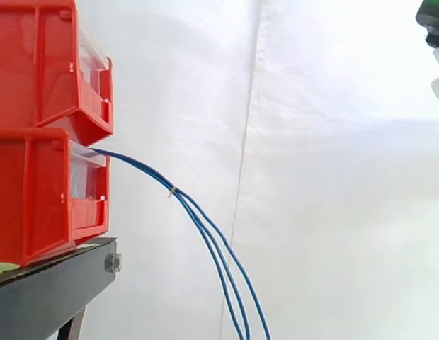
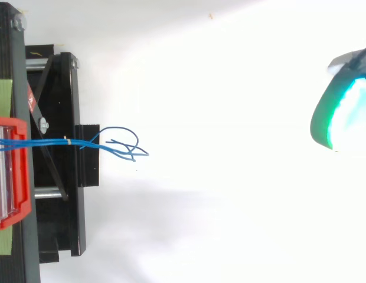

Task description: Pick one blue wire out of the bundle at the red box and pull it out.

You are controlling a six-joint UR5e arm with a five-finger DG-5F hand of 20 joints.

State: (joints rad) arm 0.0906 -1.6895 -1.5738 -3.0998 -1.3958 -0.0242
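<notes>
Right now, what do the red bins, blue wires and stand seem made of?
Red bins: moulded plastic, by the glossy, even colour and rounded edges. Blue wires: probably plastic-insulated, thin and drooping in smooth curves. Stand: likely black-painted metal, matte, with a bolt at its end.

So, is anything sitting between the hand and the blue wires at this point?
Nothing visible does. The hand sits at the side view's upper right edge, apart from the blue wires drooping from the lower red bin; only open space before the white curtain lies between them.
</notes>
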